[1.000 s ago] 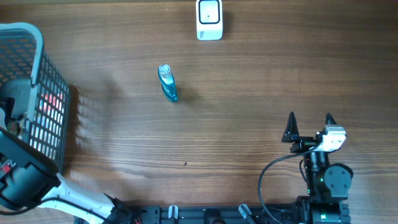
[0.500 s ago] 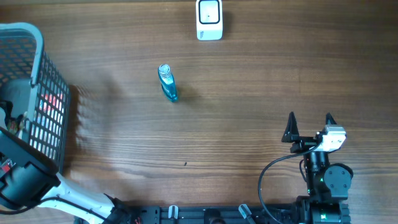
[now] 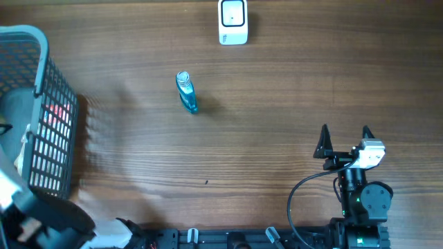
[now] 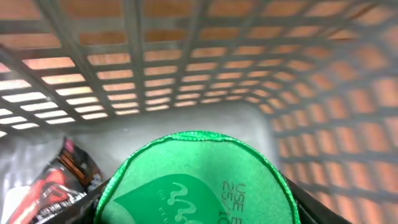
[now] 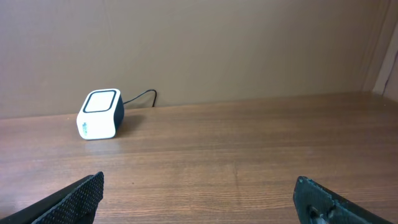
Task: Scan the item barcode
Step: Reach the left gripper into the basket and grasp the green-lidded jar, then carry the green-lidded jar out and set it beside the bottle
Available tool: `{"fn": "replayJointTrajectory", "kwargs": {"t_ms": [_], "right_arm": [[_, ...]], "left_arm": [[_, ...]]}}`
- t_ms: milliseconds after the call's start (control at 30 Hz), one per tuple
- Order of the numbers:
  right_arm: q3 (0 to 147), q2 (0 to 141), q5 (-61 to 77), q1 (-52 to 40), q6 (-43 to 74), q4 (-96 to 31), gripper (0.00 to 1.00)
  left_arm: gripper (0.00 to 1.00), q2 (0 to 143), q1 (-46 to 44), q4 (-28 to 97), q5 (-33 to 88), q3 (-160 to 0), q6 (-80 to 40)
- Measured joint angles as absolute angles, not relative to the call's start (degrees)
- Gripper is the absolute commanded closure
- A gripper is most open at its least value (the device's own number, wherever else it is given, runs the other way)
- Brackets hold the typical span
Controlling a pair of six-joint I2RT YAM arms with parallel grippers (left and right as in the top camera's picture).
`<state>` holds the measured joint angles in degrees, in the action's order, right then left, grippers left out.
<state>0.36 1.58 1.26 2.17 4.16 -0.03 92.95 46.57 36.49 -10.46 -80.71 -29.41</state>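
Note:
In the left wrist view a round green lid (image 4: pixel 193 174) with a leaf logo and printed text fills the lower frame, inside the grey basket (image 4: pixel 186 74). My left gripper (image 4: pixel 196 214) is shut on this green-lidded item, a dark finger pressing each side of it. No barcode shows. The white scanner (image 3: pixel 233 22) stands at the table's far edge, also visible in the right wrist view (image 5: pixel 99 114). My right gripper (image 3: pixel 344 138) rests open near the front right, nothing between its fingers (image 5: pixel 78 196).
The grey basket (image 3: pixel 41 83) stands at the table's left edge, with a red and black packet (image 4: pixel 56 183) inside. A small blue bottle (image 3: pixel 187 93) stands on the wood between basket and scanner. My left arm's dark link (image 3: pixel 48 225) blurs at the bottom left.
The left gripper has narrowed onto the green-lidded item. In the overhead view the left arm has swung down and right, toward the front left corner. The right arm has not moved.

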Motion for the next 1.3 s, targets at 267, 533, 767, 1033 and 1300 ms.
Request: {"fn": "replayJointTrajectory", "kwargs": {"t_ms": [267,533,767,1033,1300], "right_arm": [[0.36,1.58,1.28,2.17,4.14,-0.01,0.0],[0.36,1.58,1.26,2.17,4.16,-0.03,0.0],[0.36,1.58,1.26,2.17,4.16,-0.03,0.0],[0.36,1.58,1.26,2.15,4.16,-0.03,0.0],[0.36,1.58,1.26,2.11,4.14,-0.03,0.0]], "left_arm": [[0.31,75.11,46.57,37.74,18.63,-80.71,-32.77],[0.32,66.72,44.95,37.17,40.1,-80.71,-41.32],[0.31,65.98,22.52,38.04,40.29,-80.71,-38.22],[0.31,66.24,-11.66,40.53,20.08,-80.62,-31.94],[0.3,83.9,-35.81,39.9,-2.98,-80.6,-29.61]]}}
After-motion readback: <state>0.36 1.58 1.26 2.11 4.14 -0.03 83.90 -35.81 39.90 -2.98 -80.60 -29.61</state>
